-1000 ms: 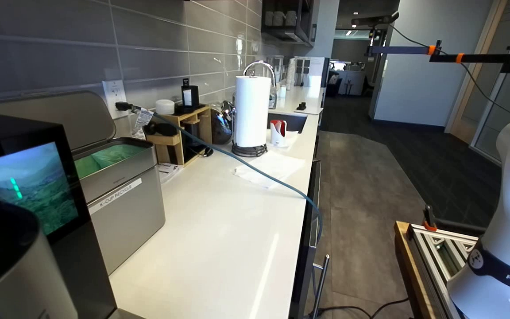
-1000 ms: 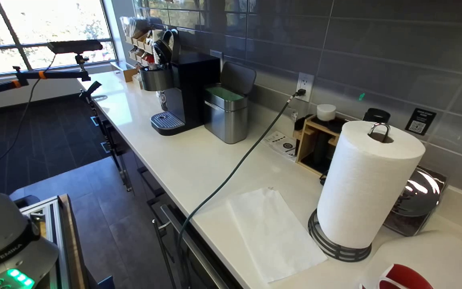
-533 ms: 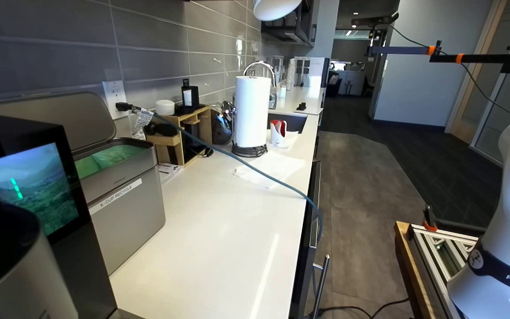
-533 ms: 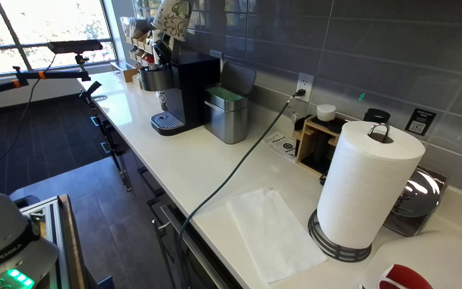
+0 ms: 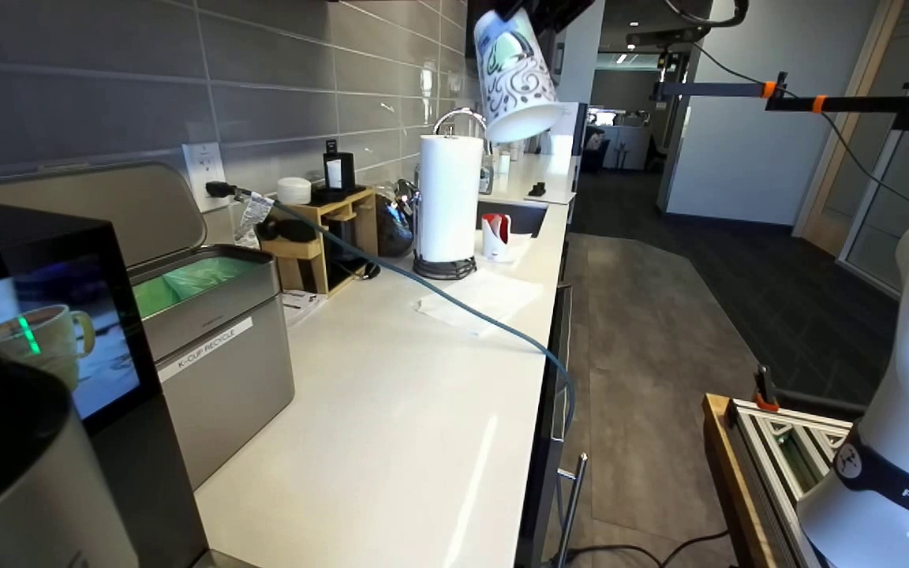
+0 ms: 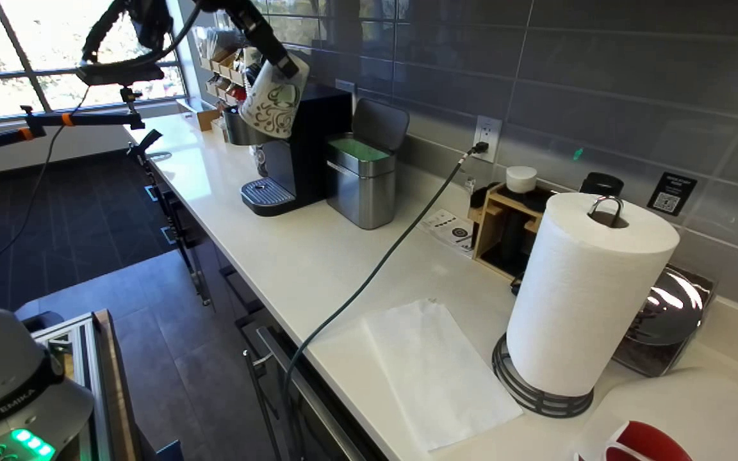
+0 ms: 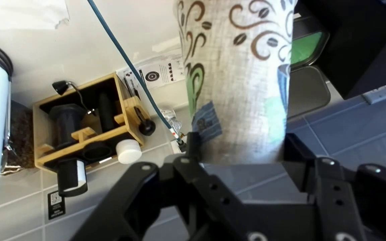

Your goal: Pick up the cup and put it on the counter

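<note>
The cup is pale, slightly tapered and printed with swirls and bluish patches. It shows in both exterior views (image 5: 514, 75) (image 6: 274, 102) and large in the wrist view (image 7: 240, 73). My gripper (image 7: 242, 145) is shut on its narrow end, with one finger on each side. The cup hangs tilted, wide end down, in the air above the counter. The long white counter (image 5: 391, 442) shows in both exterior views (image 6: 292, 262). In an exterior view a dark finger (image 6: 273, 54) lies along the cup, in front of the coffee machine.
A coffee machine (image 6: 318, 141), an open metal bin (image 6: 362, 186) and a wooden rack (image 6: 491, 230) line the wall. A blue cable (image 6: 375, 269) crosses the counter. A paper towel roll (image 6: 593, 294), a paper sheet (image 6: 439, 378) and a red-and-white container (image 6: 647, 442) stand or lie farther along.
The cup was out of view a second ago and partly in view half a second ago. It has come down from the top edge, and the gripper's fingers now show too.
</note>
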Robot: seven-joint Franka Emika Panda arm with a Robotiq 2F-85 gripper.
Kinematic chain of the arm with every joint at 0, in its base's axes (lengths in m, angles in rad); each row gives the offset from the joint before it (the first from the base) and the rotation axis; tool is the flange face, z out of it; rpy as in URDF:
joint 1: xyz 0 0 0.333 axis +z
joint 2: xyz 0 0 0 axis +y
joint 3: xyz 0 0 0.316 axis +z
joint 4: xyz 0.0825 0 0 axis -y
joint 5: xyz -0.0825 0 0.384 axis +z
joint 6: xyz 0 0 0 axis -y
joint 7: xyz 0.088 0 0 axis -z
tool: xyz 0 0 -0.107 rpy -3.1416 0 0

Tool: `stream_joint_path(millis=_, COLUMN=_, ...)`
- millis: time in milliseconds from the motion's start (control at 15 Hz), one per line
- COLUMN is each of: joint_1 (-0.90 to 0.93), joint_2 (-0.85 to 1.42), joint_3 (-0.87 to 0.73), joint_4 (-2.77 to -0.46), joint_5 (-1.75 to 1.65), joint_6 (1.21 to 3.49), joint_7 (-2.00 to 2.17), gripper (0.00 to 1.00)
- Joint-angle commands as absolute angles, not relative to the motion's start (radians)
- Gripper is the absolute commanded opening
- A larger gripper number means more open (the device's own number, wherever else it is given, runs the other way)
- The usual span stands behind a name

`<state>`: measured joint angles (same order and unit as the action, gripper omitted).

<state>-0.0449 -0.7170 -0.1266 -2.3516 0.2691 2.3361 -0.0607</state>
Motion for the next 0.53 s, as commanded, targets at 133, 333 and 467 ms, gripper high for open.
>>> stream_joint_path(millis=133, joint_1=-0.046, joint_2=-0.725, joint_3=-0.106, joint_4=-2.471, joint_5=0.254, joint_6=2.430, joint_7=-0.003, gripper=0.63)
stream_joint_path(millis=333, joint_1=-0.049, joint_2=-0.717, joint_3=-0.093, joint_4=-2.516, joint_5=0.253, joint_6=2.466, joint_7=0.021, gripper=0.63)
stream_joint_path(millis=467, joint_1=-0.050, joint_2=-0.719, joint_3=-0.092, joint_4=-2.516, joint_5=0.253, joint_6=2.466, joint_7=0.023, gripper=0.63)
